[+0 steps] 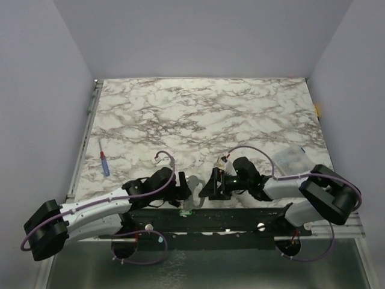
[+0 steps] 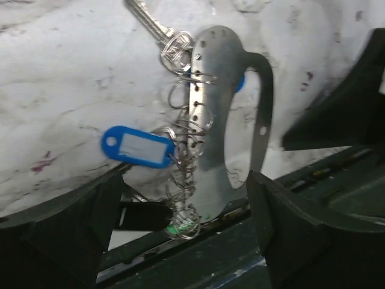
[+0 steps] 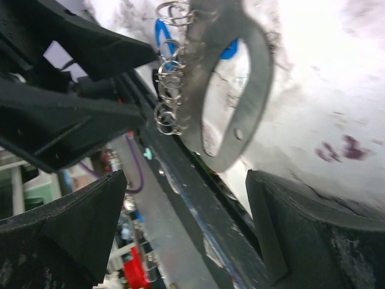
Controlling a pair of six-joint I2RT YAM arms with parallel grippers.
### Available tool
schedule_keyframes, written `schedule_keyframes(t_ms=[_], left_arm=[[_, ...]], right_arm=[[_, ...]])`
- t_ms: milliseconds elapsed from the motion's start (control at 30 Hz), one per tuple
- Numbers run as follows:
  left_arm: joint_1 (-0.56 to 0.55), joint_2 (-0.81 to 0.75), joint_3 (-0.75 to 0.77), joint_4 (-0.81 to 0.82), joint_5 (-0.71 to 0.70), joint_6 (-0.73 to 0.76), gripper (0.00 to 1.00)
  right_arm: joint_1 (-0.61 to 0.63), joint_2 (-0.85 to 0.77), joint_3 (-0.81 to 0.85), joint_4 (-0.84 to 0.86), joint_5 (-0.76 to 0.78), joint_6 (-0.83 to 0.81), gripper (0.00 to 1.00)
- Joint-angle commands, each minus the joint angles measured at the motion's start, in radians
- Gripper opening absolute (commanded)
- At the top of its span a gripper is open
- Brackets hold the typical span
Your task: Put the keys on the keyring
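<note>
A flat metal keyring holder (image 2: pixel 212 114) with several wire rings along one edge lies at the table's front edge, between both grippers (image 1: pixel 195 182). On its rings hang a blue tag (image 2: pixel 137 146), a silver key (image 2: pixel 157 27) and a small green tag (image 2: pixel 180 227); another blue tag (image 2: pixel 239 83) peeks from behind. No yellow tag shows. My left gripper (image 2: pixel 186 241) is open and empty, its fingers on either side of the holder's near end. My right gripper (image 3: pixel 186 223) is open and empty, just short of the holder (image 3: pixel 237 90), facing the left gripper (image 1: pixel 182 186).
A red-and-blue stick (image 1: pixel 104 164) lies at the table's left edge. A clear plastic bag (image 1: pixel 293 158) lies behind the right arm. The black base rail (image 1: pixel 210 217) runs directly below the holder, and the marble tabletop (image 1: pixel 204 114) stretches behind.
</note>
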Motion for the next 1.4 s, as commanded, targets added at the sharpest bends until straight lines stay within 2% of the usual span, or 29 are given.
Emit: schedule_keyframes(t_ms=[0, 167, 300, 500, 600, 700, 767, 833, 900, 967, 1100, 1200, 1367], left_arm=[[-0.003, -0.059, -0.196, 0.25, 0.13, -0.093, 0.93], [0.001, 0.019, -0.359, 0.67, 0.257, -0.17, 0.91], [0.001, 0.067, -0.346, 0.715, 0.306, -0.147, 0.83], [0.001, 0.086, -0.379, 0.835, 0.353, -0.163, 0.53], [0.002, 0.059, -0.395, 0.832, 0.352, -0.175, 0.3], [0.002, 0.005, -0.403, 0.819, 0.349, -0.187, 0.0], [0.002, -0.049, -0.401, 0.791, 0.339, -0.198, 0.0], [0.002, -0.122, -0.368, 0.681, 0.309, -0.206, 0.0], [0.002, -0.211, -0.281, 0.487, 0.261, -0.192, 0.0], [0.01, -0.29, -0.155, 0.283, 0.192, -0.15, 0.0], [0.059, -0.269, 0.131, 0.001, 0.109, -0.057, 0.0], [0.071, -0.177, 0.354, -0.073, 0.061, 0.016, 0.0], [0.078, 0.018, 0.72, -0.139, 0.057, 0.111, 0.0]], right_arm=[[0.071, 0.183, -0.053, 0.258, 0.116, 0.181, 0.92], [0.079, 0.393, -0.084, 0.588, 0.074, 0.27, 0.88], [0.077, 0.445, -0.137, 0.742, 0.086, 0.295, 0.88], [0.077, 0.386, -0.149, 0.696, 0.119, 0.275, 0.88], [0.077, 0.357, -0.158, 0.68, 0.132, 0.268, 0.88], [0.077, 0.351, -0.162, 0.68, 0.127, 0.264, 0.88], [0.077, 0.339, -0.167, 0.682, 0.122, 0.26, 0.88], [0.078, 0.3, -0.171, 0.654, 0.121, 0.247, 0.87], [0.077, 0.197, -0.167, 0.55, 0.137, 0.22, 0.87], [0.077, 0.041, -0.142, 0.369, 0.18, 0.175, 0.87], [0.077, -0.325, 0.009, -0.183, 0.383, 0.032, 0.9], [0.078, -0.543, 0.129, -0.476, 0.552, -0.068, 0.91], [0.076, -0.723, 0.284, -0.73, 0.705, -0.182, 0.92]])
